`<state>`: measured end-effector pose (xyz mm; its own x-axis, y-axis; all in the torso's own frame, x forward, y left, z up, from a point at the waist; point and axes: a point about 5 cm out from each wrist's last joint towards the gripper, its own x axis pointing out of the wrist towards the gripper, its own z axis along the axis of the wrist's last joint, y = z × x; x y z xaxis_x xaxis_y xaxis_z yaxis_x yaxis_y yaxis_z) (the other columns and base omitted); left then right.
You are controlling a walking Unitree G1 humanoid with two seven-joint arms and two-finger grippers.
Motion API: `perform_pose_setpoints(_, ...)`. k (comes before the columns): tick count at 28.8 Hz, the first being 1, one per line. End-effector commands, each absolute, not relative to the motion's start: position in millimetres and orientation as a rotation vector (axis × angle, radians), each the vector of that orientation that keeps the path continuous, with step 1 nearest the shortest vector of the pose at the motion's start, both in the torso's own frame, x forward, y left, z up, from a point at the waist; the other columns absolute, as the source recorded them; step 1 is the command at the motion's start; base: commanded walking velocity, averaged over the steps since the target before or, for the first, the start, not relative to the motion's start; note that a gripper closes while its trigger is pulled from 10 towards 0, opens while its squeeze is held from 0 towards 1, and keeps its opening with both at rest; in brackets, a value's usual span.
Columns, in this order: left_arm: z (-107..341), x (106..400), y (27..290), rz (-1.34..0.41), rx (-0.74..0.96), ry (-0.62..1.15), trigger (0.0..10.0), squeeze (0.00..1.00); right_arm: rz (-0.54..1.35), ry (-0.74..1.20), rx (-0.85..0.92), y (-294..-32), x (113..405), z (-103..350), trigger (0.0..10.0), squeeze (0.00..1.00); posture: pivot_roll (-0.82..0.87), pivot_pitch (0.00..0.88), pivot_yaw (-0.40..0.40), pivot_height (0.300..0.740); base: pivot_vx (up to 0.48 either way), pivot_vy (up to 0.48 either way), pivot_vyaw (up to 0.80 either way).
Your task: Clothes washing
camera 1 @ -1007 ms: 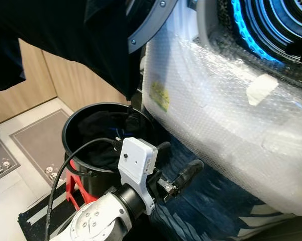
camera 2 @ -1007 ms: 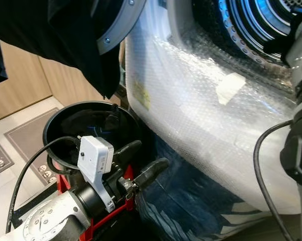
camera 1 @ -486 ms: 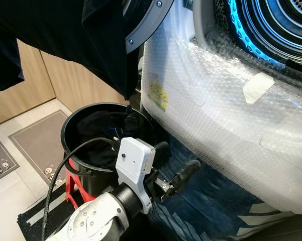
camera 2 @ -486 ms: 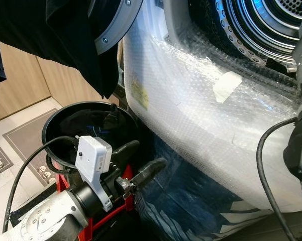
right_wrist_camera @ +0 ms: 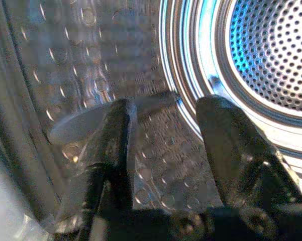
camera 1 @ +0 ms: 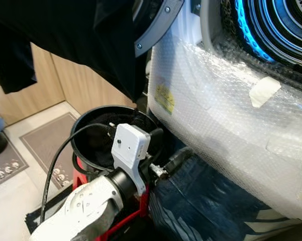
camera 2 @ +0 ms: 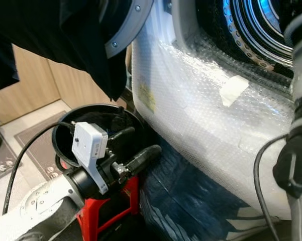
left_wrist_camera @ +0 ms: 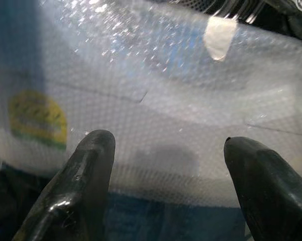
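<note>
Two empty, parted claws: left gripper (camera 1: 160, 155) beside the black laundry bucket (camera 1: 85, 131) of dark clothes (camera 1: 103, 143), right gripper (right_wrist_camera: 166, 145) facing the washer drum (right_wrist_camera: 271, 55); next, presumably, grasping a garment.

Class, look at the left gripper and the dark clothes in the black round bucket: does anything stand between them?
Yes, the bucket's rim does. The left gripper is open beside the black round bucket, past its rim toward the bubble-wrapped washing machine. The dark clothes lie uncovered inside, with the bucket's rim between.
</note>
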<state>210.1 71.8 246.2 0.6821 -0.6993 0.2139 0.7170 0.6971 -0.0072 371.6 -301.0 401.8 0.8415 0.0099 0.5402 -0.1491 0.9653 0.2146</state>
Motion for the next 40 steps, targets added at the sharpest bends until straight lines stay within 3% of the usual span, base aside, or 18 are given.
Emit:
perform_pose_setpoints(1,247,213,73,-0.791,-0.074,-0.215,10.0,0.00,0.077,-0.665,0.259,-317,355,414,10.0,0.00,0.06,0.027,-0.107,0.740,0.000,0.000,0.00)
perform_pose_setpoints(3,248,220,76,-0.785,-0.051,-0.231,10.0,0.00,0.135,-0.734,0.259,-327,340,401,10.0,0.00,0.05,0.007,-0.090,0.740,0.000,0.000,0.00)
perform_pose_setpoints(8,248,229,80,-0.779,-0.019,-0.246,10.0,0.00,0.341,-0.789,0.332,-315,320,380,10.0,0.00,0.04,0.000,-0.071,0.740,0.000,0.000,0.00)
perform_pose_setpoints(19,246,242,86,-0.758,0.018,-0.276,10.0,0.00,0.931,-0.632,0.315,-231,284,340,10.0,0.00,0.03,0.000,-0.069,0.740,0.000,0.000,0.00)
perform_pose_setpoints(25,241,251,97,-0.677,0.045,-0.284,10.0,0.00,1.115,-0.466,0.335,-203,265,304,10.0,0.00,0.04,0.000,-0.070,0.740,0.000,0.000,0.00)
perform_pose_setpoints(31,228,265,113,-0.584,0.017,-0.227,10.0,0.00,1.206,-0.268,0.353,-183,255,268,10.0,0.00,0.04,0.000,-0.070,0.740,0.000,0.000,0.00)
perform_pose_setpoints(40,198,282,127,-0.522,-0.009,-0.151,10.0,0.00,1.172,-0.088,0.350,-179,254,232,10.0,0.00,0.04,0.000,-0.063,0.740,0.000,0.000,0.00)
